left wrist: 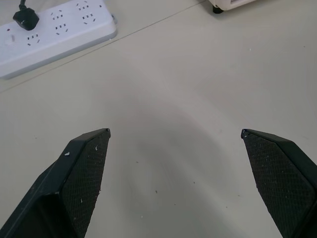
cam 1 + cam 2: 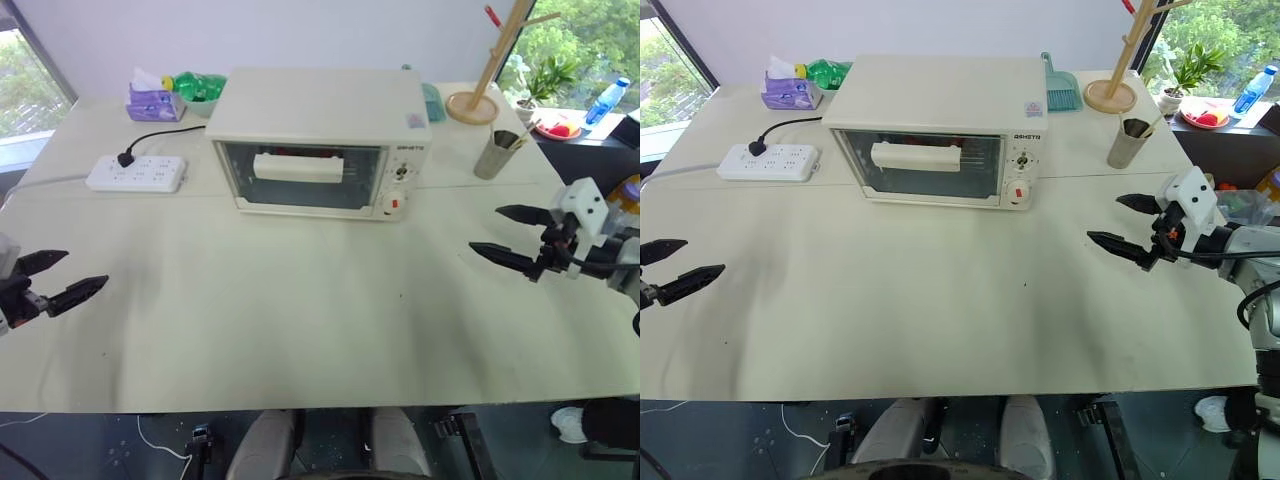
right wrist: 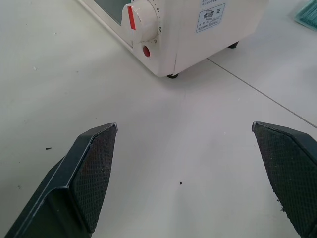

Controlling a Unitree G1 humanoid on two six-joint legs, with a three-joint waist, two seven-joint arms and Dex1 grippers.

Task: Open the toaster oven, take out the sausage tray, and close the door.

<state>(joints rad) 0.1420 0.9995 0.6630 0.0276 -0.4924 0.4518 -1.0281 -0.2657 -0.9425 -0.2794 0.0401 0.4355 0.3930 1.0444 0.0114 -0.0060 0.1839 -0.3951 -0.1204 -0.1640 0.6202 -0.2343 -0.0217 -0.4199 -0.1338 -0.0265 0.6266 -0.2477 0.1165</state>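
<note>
The toaster oven (image 2: 320, 135) sits on the far middle of the table (image 2: 300, 320), its long side running left to right and its glass front facing me. The door (image 2: 300, 177) is shut, with the wide white handle (image 2: 298, 166) lying level across the upper glass. Knobs and the red light are on the right panel (image 2: 400, 180). Through the glass I catch a hint of red behind the handle, but I cannot make out the sausage tray clearly.

Around the oven I see a white power strip (image 2: 137, 173) to its left with a black plug in it, and a purple tissue pack (image 2: 153, 100) and a green bottle (image 2: 195, 86) at the far left. To the right stand a metal cup (image 2: 496, 154) holding utensils, a wooden stand (image 2: 478, 95) and a teal brush (image 2: 1062, 88) behind the oven's right corner. Nothing lies on the table between the oven front and me.

My left gripper (image 2: 62, 275) hovers over the near left edge, fingers spread wide and holding nothing. My right gripper (image 2: 512, 237) hangs at the right, well apart from the oven, its tips turned towards the left, jaws likewise wide and empty.
</note>
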